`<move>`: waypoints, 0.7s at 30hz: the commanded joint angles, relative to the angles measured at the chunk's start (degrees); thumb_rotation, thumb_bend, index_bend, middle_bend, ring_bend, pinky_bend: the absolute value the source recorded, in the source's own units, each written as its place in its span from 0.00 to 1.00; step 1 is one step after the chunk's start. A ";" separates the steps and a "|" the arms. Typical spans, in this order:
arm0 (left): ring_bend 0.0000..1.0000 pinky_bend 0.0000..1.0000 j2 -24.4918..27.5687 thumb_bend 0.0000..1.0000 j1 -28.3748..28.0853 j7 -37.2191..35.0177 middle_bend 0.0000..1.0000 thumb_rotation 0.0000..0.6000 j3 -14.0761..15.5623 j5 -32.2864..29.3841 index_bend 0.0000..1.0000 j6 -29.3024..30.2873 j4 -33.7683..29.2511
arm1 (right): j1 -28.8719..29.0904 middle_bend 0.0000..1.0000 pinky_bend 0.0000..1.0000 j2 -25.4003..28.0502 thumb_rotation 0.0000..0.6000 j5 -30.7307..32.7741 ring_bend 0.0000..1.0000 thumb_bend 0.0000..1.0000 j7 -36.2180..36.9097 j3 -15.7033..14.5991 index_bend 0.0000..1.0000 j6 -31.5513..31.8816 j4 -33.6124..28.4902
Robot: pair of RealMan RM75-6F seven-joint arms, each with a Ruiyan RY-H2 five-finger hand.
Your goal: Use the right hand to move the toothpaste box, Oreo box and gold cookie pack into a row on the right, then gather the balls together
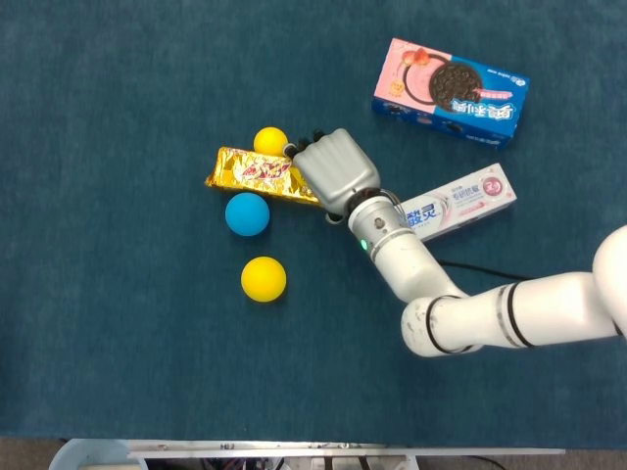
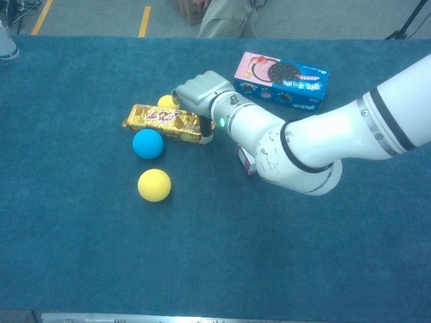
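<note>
The right hand (image 1: 334, 174) sits over the right end of the gold pack (image 1: 257, 174), fingers curled down around that end — whether they truly clamp it cannot be told, though the chest view shows the thumb low at the pack's near side. The pack lies mid-table, its long axis running left to right, so it stretches away leftward from the hand. The Oreo box (image 1: 450, 91) lies toward the table's far right corner, and the toothpaste box (image 1: 455, 202) nearer, just right of the wrist — the row's side. A likely next move is dragging the pack rightward, end first. The left hand is out of view.
</note>
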 commanded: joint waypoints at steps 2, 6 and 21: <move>0.03 0.07 0.16 0.31 0.04 -0.23 0.20 1.00 0.10 -0.08 0.08 -0.04 -0.02 | -0.16 0.31 0.60 -0.72 1.00 0.72 0.25 0.07 -0.85 0.73 0.19 0.18 0.94; 0.03 0.07 0.23 0.31 0.16 -0.40 0.20 1.00 0.21 -0.03 0.08 0.05 0.02 | -0.44 0.31 0.61 -1.46 1.00 1.11 0.25 0.08 -1.56 1.35 0.19 0.35 1.86; 0.03 0.07 0.49 0.31 0.11 -1.09 0.20 1.00 0.58 0.36 0.08 -0.18 0.15 | -0.87 0.33 0.66 -5.68 1.00 1.13 0.29 0.17 -4.33 3.77 0.24 1.99 5.09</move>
